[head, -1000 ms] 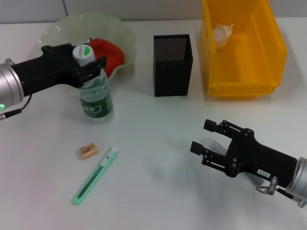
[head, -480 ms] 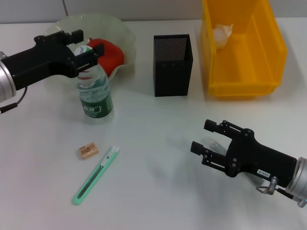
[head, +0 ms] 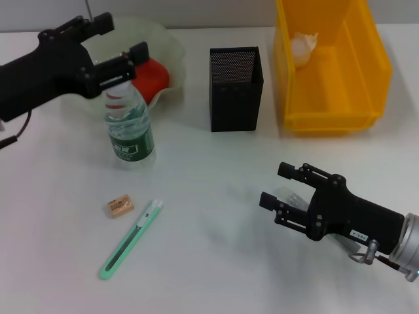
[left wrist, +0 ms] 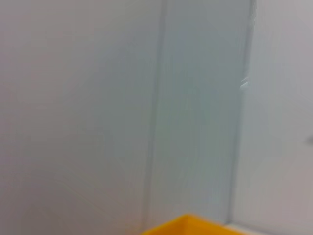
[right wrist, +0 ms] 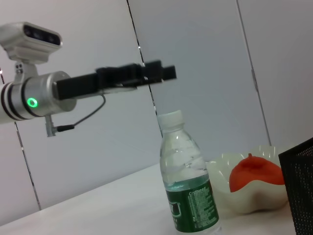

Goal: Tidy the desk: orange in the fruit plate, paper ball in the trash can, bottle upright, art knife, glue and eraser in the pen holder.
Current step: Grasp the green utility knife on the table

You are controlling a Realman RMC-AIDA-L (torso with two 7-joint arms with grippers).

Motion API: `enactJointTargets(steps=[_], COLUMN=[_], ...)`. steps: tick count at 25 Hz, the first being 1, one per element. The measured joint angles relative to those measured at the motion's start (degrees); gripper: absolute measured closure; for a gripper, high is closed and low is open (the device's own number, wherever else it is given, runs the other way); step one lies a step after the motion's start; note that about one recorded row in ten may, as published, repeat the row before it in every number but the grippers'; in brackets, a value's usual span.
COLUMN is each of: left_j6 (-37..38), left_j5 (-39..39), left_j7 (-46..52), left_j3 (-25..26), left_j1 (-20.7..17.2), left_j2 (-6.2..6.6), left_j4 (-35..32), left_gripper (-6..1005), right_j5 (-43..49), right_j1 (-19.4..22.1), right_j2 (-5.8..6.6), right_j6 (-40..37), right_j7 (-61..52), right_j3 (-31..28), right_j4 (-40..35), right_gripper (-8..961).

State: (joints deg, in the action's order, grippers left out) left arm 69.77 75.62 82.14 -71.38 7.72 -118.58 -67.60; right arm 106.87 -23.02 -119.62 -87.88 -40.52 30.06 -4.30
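The bottle (head: 130,127) stands upright on the desk (head: 209,190) just in front of the fruit plate (head: 165,46), which holds the orange (head: 149,73). The left gripper (head: 116,44) hangs open above the bottle, clear of it. Right of the plate stands the pen holder (head: 236,88), and right of that the trash can (head: 330,62) with the paper ball (head: 302,47) inside. In front of the bottle lie the eraser (head: 120,207) and, beside it, the art knife (head: 129,239). The right gripper (head: 280,193) sits at the near right.

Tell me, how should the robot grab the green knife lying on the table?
Probably from straight above, pinching the long green handle near its middle, fingers closing across its narrow width. The knife lies flat and slanted on the table, so its thin sides are the easiest faces to reach. The eraser sits close to its white tip, so gripping lower down looks safer.
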Motion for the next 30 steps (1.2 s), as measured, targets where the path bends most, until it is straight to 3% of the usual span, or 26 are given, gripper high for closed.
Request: enactJointTargets(steps=[2,7,12,19,30], left_j6=[5.9,17.6,30.2,29.8,25.9], left_j5=[-2.6,-3.9,3.6,17.6,20.4], left_j7=[-4.0,-8.9,-12.8,-12.5,-13.0], left_j3=[1.2,3.8,4.4,4.3,4.5], left_j1=[0.5,2.0,3.9,4.5,5.7], left_j2=[0.02,0.17,1.05,0.23,0.02], left_j4=[2.8,9.2,14.2,14.8,19.0], left_gripper=[189,190,191,193,196], right_j5=[0.0,-0.1,-0.1,-0.1,0.8], right_j1=[0.0,0.0,0.0,0.0,0.8], right_j2=[0.00,0.00,0.00,0.07,0.34], right_j6=[0.0,0.0,-0.1,-1.1,-5.6], right_j7=[0.0,0.0,0.3,0.7,2.6], right_j3=[0.0,0.0,0.0,0.0,0.6], right_j4=[0.0,-0.1,-0.1,-0.2,-0.9], right_gripper=[230,230,231,215,180])
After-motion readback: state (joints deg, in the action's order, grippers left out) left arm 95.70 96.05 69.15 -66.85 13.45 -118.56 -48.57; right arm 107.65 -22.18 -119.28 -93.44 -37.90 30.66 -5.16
